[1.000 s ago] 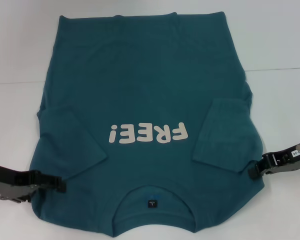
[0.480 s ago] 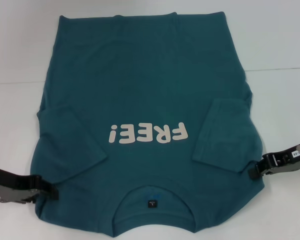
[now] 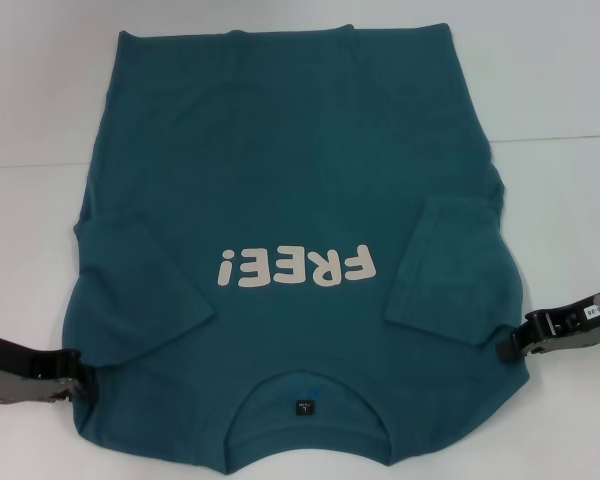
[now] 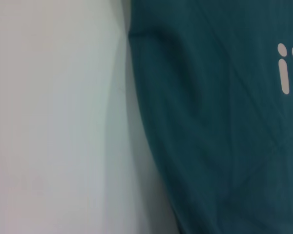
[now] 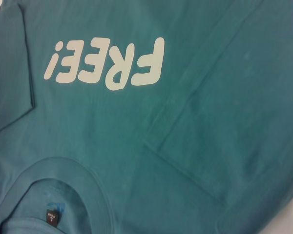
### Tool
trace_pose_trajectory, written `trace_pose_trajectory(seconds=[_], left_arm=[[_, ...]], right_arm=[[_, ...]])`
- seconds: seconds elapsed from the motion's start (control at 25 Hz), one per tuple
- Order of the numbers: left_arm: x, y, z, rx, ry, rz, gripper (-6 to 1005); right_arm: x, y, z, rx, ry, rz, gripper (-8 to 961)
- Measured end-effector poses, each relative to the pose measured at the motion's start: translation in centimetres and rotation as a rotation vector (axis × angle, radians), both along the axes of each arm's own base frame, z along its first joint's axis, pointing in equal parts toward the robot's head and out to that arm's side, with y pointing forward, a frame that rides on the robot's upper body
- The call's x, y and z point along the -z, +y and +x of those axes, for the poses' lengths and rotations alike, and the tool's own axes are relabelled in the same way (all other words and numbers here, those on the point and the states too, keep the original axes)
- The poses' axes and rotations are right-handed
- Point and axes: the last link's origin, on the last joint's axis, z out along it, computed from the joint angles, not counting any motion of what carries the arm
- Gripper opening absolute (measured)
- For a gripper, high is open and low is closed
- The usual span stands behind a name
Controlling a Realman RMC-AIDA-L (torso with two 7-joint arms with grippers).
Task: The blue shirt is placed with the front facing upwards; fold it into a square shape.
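Both sleeves of the blue shirt point(image 3: 290, 200) lay folded inward (squaring prep), left gripper point(image 3: 75, 378) & right gripper point(image 3: 508, 345) at its shoulders, grip state can't tell

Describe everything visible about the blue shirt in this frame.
The blue shirt is dark teal, cotton-looking, lying flat and front up on the white table. Its collar, with a small dark label, is nearest the robot. An off-white "FREE!" print crosses the chest. Both short sleeves are folded inward over the body. The left gripper and right gripper sit at its shoulder edges.
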Motion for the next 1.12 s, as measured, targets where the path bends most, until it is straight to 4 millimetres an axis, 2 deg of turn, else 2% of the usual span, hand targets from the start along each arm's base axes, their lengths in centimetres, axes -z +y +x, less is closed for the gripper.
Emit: trace_pose_trajectory(seconds=[0.4, 0.6, 0.84, 1.12], left_arm=[[0.1, 0.2, 0.1, 0.036, 0.011, 0.006, 50], [0.3, 0.5, 0.4, 0.122, -0.004, 0.022, 50], [-0.3, 0.1, -0.2, 0.195, -0.067, 0.086, 50], [0.1, -2.0, -2.4, 0.315, -0.123, 0.129, 50]], right_arm=[[0.0, -0.2, 0.2, -0.011, 0.005, 0.003, 84], [0.0, -0.8, 0.3, -0.088, 0.039, -0.001, 85], [-0.1, -1.7, 1.0, -0.179, 0.077, 0.030, 87], [-1.2, -2.9, 2.8, -0.266, 0.109, 0.135, 88]])
